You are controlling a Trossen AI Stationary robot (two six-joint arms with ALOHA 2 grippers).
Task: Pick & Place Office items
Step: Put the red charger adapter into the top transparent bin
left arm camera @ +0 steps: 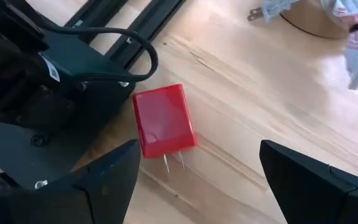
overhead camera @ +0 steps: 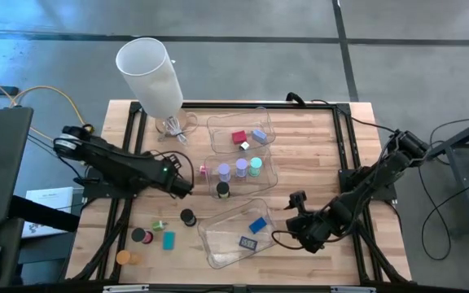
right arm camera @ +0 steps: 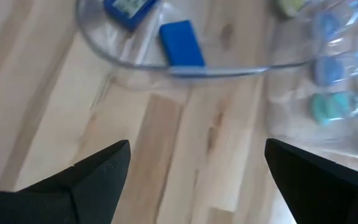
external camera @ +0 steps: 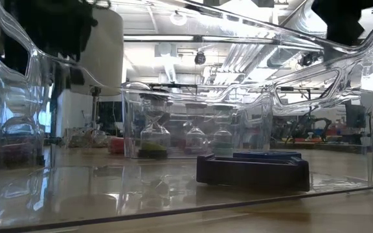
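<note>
Left gripper hung wide open over a glossy red block with two metal prongs, lying on grained wood table. Right gripper, open too, faced a clear tray holding a flat blue rectangle. No writing was legible.

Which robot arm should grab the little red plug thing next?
Probably the left. The left gripper is open, with the red plastic plug block lying on the wooden table just ahead of its fingers. The right gripper, also open, faces the near clear tray.

Three clear trays sit on the desk; four short cylinders fill one, two blue rectangles another.
</note>
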